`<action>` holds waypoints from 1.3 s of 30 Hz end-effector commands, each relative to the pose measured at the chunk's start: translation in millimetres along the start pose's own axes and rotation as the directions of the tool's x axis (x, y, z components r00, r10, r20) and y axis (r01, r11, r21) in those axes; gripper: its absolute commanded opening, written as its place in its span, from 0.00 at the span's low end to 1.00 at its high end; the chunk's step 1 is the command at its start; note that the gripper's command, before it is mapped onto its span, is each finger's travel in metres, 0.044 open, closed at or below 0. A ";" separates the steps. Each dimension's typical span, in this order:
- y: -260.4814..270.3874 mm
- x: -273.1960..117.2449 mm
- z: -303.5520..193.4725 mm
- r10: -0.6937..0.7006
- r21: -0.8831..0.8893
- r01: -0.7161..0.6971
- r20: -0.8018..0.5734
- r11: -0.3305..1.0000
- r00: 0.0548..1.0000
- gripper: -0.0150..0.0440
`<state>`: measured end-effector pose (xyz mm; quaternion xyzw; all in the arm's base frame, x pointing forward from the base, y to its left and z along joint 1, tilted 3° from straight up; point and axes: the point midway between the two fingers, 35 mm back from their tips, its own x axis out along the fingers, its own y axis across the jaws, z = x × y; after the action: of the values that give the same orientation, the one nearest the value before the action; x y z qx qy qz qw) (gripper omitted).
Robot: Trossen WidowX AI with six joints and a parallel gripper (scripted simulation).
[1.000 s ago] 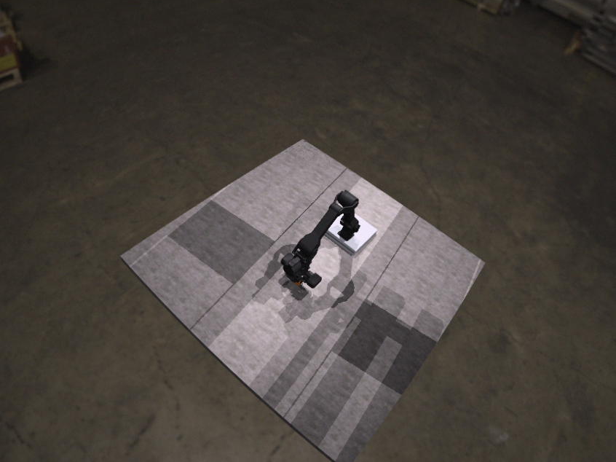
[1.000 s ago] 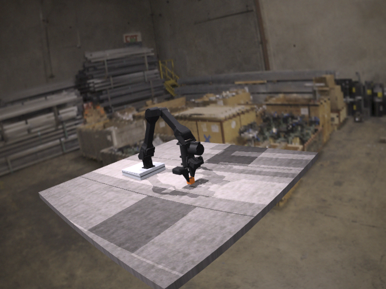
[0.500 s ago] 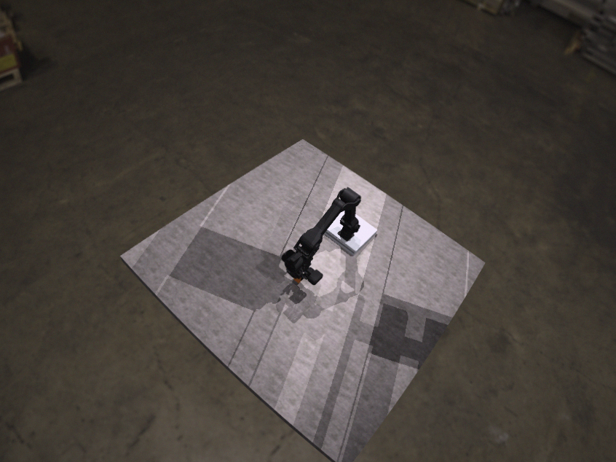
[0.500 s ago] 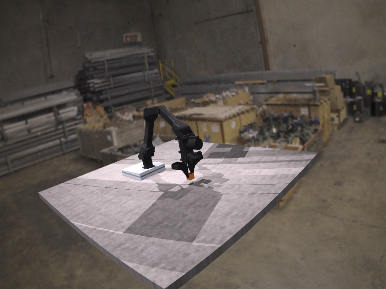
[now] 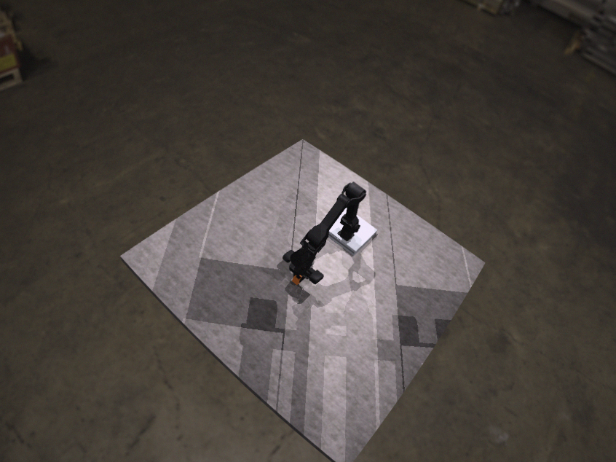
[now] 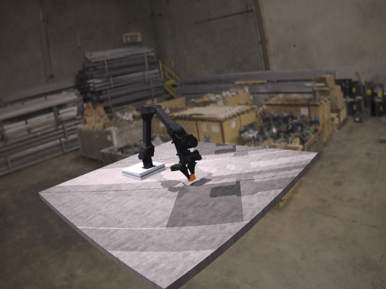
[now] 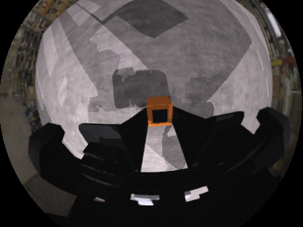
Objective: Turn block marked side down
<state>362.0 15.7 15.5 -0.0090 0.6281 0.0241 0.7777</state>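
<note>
A small orange block [image 5: 296, 279] [image 6: 191, 178] [image 7: 159, 102] is between the fingertips of my gripper [image 5: 297, 277] [image 6: 191, 176] [image 7: 159, 109], which is shut on it. In the wrist view a dark square mark [image 7: 159, 116] shows on the block's face turned toward the wrist camera, up toward the palm. In the exterior view the block looks tilted and a little above the table [image 5: 231, 215] [image 6: 128, 211] [image 7: 215, 38], with a dark shadow just below it. The block's underside is hidden.
The arm's white base plate [image 5: 363, 236] [image 6: 133, 172] stands on the table behind the gripper. Dark shadow patches cross the tabletop. Crates and pallets stand on the floor beyond the table edges.
</note>
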 end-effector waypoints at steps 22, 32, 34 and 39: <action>1.1 -1.9 -4.7 0.005 0.004 -0.007 0.287 1.000 0.958 0.25; 0.8 20.1 0.4 0.003 0.005 -0.006 0.424 1.000 0.906 0.25; 0.8 23.3 0.5 0.003 0.005 -0.006 0.450 1.000 0.893 0.25; 0.8 29.0 -0.5 0.002 0.007 -0.006 0.515 1.000 0.857 0.25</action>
<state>368.9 16.8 -7.3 -0.0012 0.4169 0.0248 0.9086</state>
